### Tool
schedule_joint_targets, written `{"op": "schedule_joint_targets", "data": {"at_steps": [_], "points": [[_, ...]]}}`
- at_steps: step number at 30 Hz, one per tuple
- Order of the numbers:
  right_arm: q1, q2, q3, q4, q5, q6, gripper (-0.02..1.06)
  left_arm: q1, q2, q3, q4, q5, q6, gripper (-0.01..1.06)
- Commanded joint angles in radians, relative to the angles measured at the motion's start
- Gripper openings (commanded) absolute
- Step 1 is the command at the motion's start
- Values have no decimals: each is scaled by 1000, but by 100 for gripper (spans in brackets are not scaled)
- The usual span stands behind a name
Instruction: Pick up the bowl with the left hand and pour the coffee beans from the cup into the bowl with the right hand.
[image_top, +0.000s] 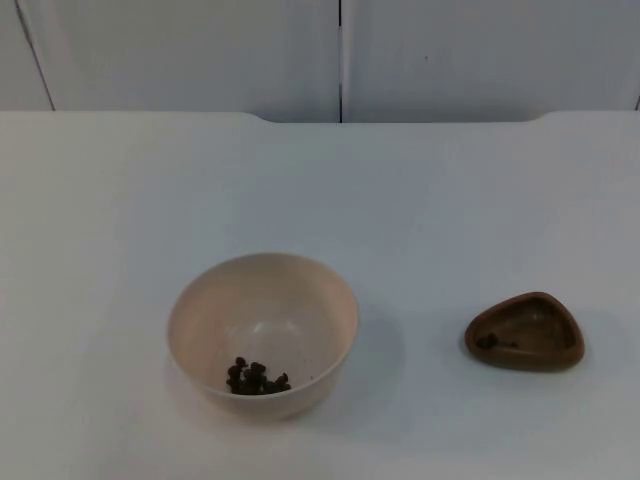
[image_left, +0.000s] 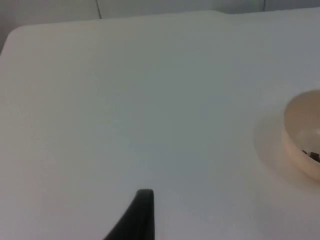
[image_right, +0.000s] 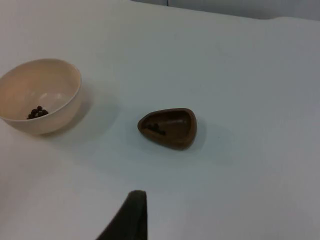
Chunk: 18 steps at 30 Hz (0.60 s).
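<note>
Cream bowl (image_top: 262, 335) standing upright on the white bench (image_top: 320, 200), a small heap of coffee beans (image_top: 256, 377) at its bottom. Brown three-cornered cup (image_top: 525, 331) resting well apart to the bowl's right, a few beans still inside. Left gripper (image_left: 135, 217) and right gripper (image_right: 127, 217) each hang above the bench; whether their jaws are apart or together cannot be told.
</note>
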Motion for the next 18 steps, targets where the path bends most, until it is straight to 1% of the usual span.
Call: {"op": "schedule_joint_targets", "data": {"at_steps": [1, 5, 15, 18], "points": [[-8, -3, 3, 2, -12, 3, 105, 53, -4, 3, 4, 3, -2, 105], [-8, -3, 3, 2, -12, 3, 105, 76, -4, 3, 4, 3, -2, 105], [-8, -3, 3, 2, -12, 3, 105, 76, -4, 3, 4, 3, -2, 105], [-26, -3, 3, 3, -12, 3, 105, 76, -4, 3, 4, 3, -2, 105]]}}
